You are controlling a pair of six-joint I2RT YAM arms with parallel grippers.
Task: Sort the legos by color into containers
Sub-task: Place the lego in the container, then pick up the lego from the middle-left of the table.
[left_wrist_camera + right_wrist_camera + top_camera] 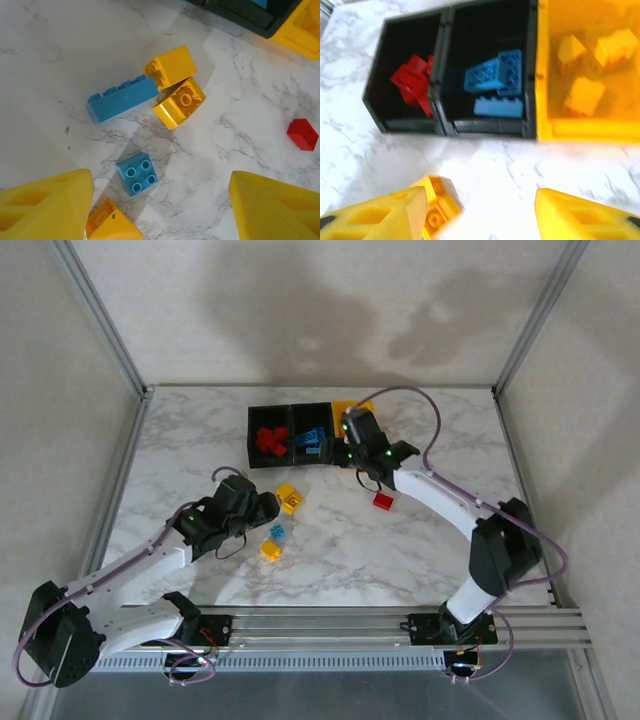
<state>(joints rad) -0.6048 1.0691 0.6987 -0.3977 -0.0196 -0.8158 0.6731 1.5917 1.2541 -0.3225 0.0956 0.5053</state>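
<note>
Plastic all round here, so I'd guess these bricks are light, rigid and a bit slick. Nothing fragile, but they'll probably skate on the marble if nudged.

Going left to right: the left gripper (161, 176) hangs over a loose cluster, fingers spread wide and nothing in them. Right under it sits a small blue brick (137, 172), with an orange-yellow brick (110, 226) just beside one finger. Further out, a long blue brick (122, 97) touches a yellow brick (170, 65) and a tilted yellow piece (180, 102). I'd pinch the small blue one across its flat sides, not the studs. It sits apart from the others, so it looks easiest. A red brick (302, 134) lies alone, well apart to the right.

At the back of the table are the bins: left black bin (407, 125) with reds, middle black bin (490, 127) with blues, yellow bin (590, 129) with yellows. The right gripper (480, 195) hovers just in front of them, fingers apart and empty, a stray yellow brick (437, 210) on the table beside one finger.

The tabletop (340, 560) is smooth white marble with grey veins. Plain pale walls around it, and a metal frame post (100, 310) at each back corner.
</note>
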